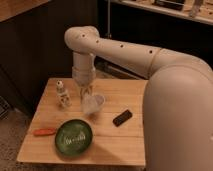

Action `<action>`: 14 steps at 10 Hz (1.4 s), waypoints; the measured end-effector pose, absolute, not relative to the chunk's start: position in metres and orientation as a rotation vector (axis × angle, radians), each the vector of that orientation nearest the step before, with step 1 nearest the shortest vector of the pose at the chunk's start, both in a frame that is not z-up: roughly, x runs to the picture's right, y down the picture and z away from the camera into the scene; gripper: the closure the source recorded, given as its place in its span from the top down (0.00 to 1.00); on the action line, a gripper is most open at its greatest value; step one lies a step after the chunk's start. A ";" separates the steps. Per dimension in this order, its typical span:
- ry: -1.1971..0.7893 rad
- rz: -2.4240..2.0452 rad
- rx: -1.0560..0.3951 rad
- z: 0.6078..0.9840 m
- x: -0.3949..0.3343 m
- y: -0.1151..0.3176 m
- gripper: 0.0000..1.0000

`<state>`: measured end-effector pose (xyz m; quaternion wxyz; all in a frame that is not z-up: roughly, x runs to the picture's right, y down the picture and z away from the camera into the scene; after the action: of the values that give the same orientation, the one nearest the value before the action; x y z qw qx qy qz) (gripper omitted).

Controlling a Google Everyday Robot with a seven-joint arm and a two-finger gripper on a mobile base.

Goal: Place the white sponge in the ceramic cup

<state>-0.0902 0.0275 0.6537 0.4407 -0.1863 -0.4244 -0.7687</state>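
Note:
My gripper (88, 97) points down over the middle of the wooden table (125, 142), at the end of the big white arm. It is shut on the white sponge (94, 105), a pale soft piece that hangs below the fingers well above the tabletop. The ceramic cup (64, 103), small and cream-white, stands on the table to the right of the gripper, the small white bottle (60, 89) to the left. The sponge is about a cup's width to the left of the cup.
A green plate (74, 136) lies at the table's front left. An orange-red tool (44, 132) lies to the left of it. A black rectangular block (122, 117) lies to the right of the gripper. The arm's bulky white body fills the right side.

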 end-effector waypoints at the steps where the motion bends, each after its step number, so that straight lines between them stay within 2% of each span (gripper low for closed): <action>1: -1.038 -1.903 -0.410 0.663 -0.087 0.021 0.13; 5: -0.981 -1.937 -0.153 0.680 -0.089 0.011 0.13; 10: -0.892 -2.000 -0.090 0.695 -0.091 -0.009 0.13; 14: -0.865 -1.932 0.009 0.730 -0.075 -0.044 0.13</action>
<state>-0.0746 -0.0442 0.7301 0.4905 0.0036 -0.3561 -0.7954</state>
